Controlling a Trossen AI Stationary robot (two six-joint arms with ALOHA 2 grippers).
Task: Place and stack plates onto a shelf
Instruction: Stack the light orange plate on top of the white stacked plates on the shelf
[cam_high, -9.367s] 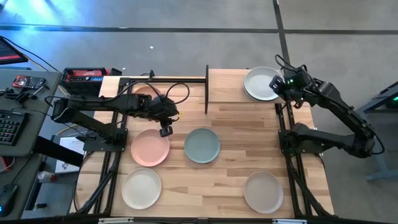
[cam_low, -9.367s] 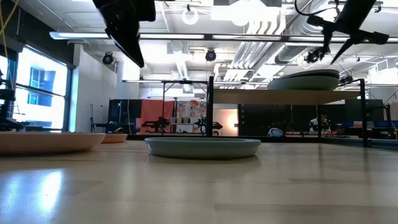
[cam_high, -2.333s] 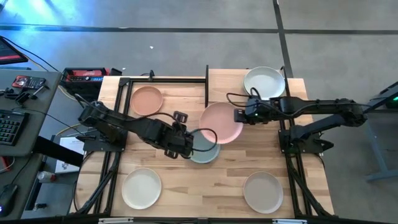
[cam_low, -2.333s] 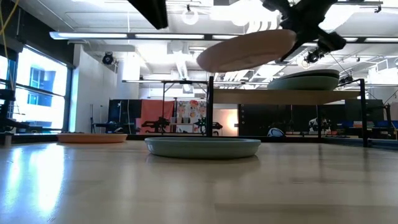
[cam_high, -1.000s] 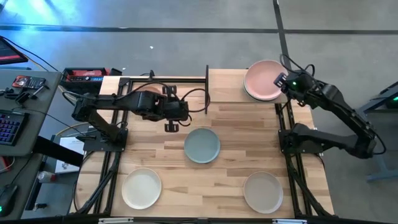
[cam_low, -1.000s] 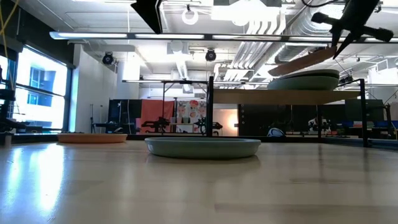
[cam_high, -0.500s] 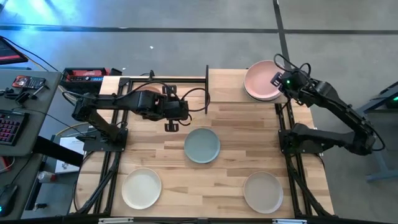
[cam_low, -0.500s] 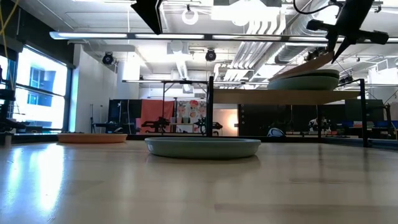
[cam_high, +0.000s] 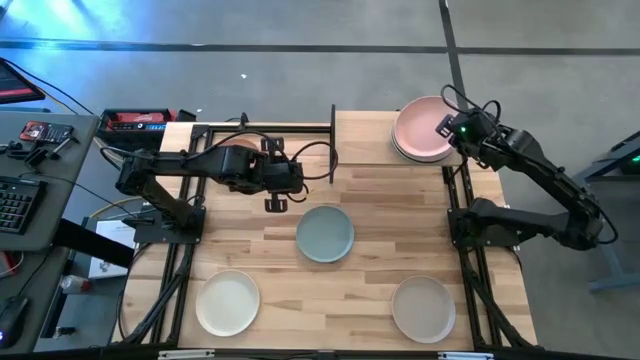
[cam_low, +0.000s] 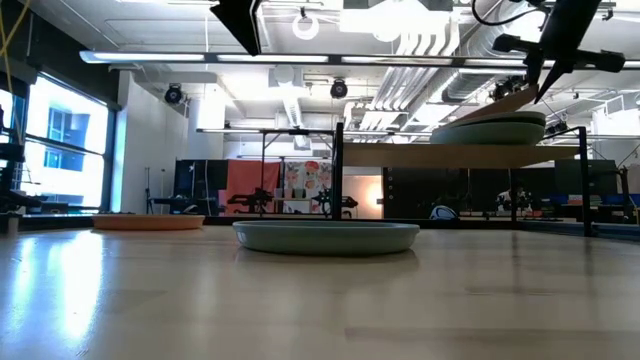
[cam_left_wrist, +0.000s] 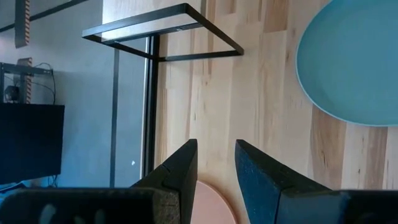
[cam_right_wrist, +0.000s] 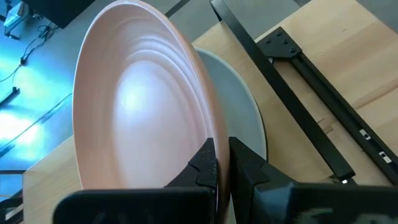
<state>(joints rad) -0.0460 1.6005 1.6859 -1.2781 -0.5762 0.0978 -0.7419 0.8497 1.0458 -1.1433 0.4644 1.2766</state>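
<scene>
We are seeing a slatted wooden table (cam_high: 360, 280) carrying four loose plates: a blue-green plate (cam_high: 325, 233) lying near the middle; a cream plate (cam_high: 228, 303) sitting at the near left; a beige plate (cam_high: 423, 308) sitting at the near right; a peach plate (cam_low: 150, 222) lying at the far left, largely hidden from above; the shelf (cam_high: 362, 136) is standing at the far right, bearing a whitish plate (cam_low: 490, 131) with a pink plate (cam_high: 420, 128) tilting on it.
</scene>
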